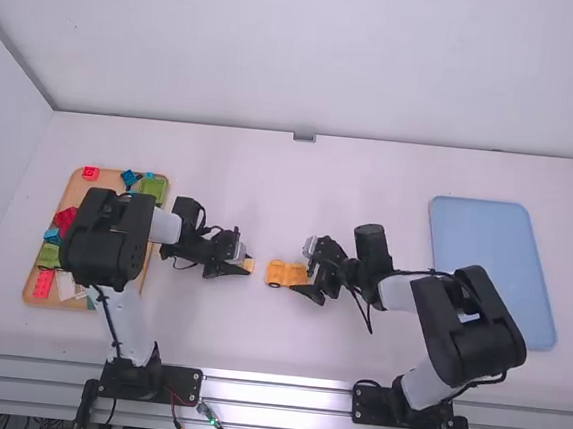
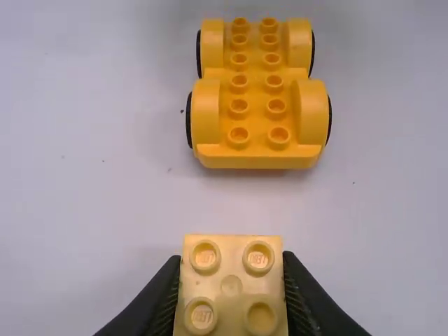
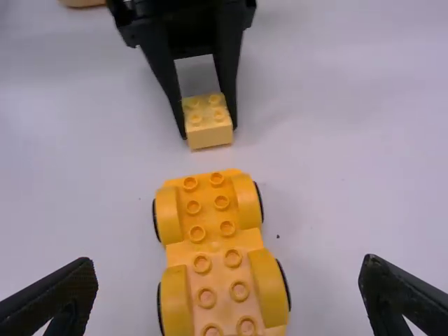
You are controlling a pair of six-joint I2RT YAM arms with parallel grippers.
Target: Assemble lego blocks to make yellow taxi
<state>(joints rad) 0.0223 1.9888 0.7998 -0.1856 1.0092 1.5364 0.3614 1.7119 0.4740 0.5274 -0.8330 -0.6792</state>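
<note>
Studs (image 2: 239,107) face upward on the yellow wheeled car base (image 2: 256,158), which stands on its wheels on the tabletop (image 1: 205,338) between the two arms, so its whole top can take blocks. From where I stand, its length runs roughly along the line from one arm to the other, which should suit one side bracing while the other builds. The left gripper (image 2: 232,269) has its fingers closed on opposite sides of a pale yellow two-by-two brick (image 3: 210,136), studs up and just apart from the base; that side grip keeps the studs uncovered and the underside free to press down. The right gripper (image 3: 229,262) is spread wide, its fingers on either side of the base's nearer end without touching it, probably meant to steady it. Seating the brick looks like the next job, and it calls for square alignment; a tilted push could make the base roll. Spare blocks (image 1: 43,284) sit on the wooden tray (image 1: 75,194), within the left arm's reach.
</note>
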